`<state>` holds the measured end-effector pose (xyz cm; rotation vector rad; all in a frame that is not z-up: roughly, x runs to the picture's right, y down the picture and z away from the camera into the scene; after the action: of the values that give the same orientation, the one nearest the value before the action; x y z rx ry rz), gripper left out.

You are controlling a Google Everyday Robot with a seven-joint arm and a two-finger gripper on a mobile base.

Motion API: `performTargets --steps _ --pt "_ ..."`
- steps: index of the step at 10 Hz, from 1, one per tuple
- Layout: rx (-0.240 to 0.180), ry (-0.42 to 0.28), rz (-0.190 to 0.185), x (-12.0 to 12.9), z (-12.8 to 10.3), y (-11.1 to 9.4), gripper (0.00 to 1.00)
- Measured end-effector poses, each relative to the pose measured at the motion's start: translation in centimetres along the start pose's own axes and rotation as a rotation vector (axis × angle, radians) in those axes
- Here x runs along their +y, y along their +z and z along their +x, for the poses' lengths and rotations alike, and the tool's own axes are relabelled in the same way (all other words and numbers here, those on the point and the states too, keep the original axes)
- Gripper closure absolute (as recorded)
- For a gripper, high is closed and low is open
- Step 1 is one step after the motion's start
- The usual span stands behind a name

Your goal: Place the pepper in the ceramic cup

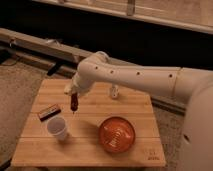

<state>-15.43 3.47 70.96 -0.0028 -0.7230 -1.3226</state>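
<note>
The pepper (74, 102) is small, dark red and tapered. It hangs point down from my gripper (73, 95), which is shut on its top. It hangs above the wooden table (90, 117), a little behind and to the right of the ceramic cup. The ceramic cup (58, 128) is small and white. It stands upright near the table's front left, and its inside looks empty. My white arm reaches in from the right.
A flat dark bar (49, 112) lies just left of the pepper, behind the cup. A round orange-red dish (116, 135) sits at the front right. A small clear bottle (114, 92) stands at the back, by my arm. Dark rails run behind the table.
</note>
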Motion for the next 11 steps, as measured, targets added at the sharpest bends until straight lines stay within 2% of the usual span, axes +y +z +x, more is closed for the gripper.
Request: performTargets --steps 2,5,8,11 --pt "0.005 -0.051 0.023 -2.2 -3.4 0.0 1.0" --pt "0.005 -0.122 0.025 -4.4 -6.2 0.9 1.0" --pt "0.006 -0.168 0.034 -6.4 -7.2 2.1 1.0" --pt "0.005 -0.187 0.04 -7.4 -7.2 3.0 1.0"
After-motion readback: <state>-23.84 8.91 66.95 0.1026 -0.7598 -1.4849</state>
